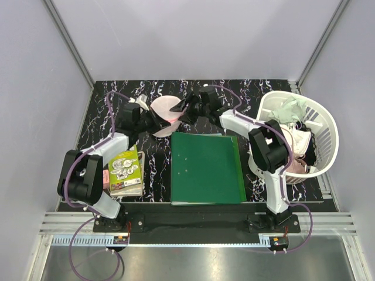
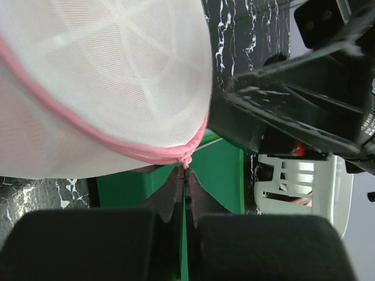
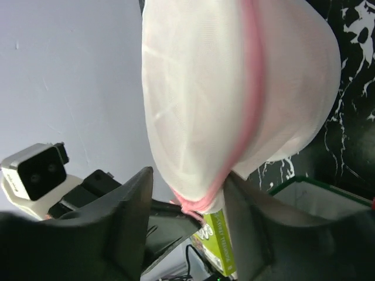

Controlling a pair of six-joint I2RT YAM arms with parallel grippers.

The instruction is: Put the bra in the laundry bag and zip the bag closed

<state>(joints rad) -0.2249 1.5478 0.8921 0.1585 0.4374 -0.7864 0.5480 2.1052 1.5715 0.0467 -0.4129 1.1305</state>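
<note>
One laundry bag [image 1: 166, 109], white mesh with pink rim [image 2: 88, 132], at far middle of table [image 1: 99, 105], just beyond far edge of one green folder [image 1: 205, 170], between two grippers. Left gripper [image 2: 185, 175] pinched tight on rim seam. Right gripper [image 3: 188, 174] spread wide, fingers [image 3: 126, 205] straddling bag's lower rim, gripping nothing. One booklet [image 1: 125, 171] left of folder. One white slatted basket [image 1: 328, 126] on right side, clothes inside.

Left wrist view: laundry bag [image 2: 88, 76] cut off top and left; contents indistinct.
</note>
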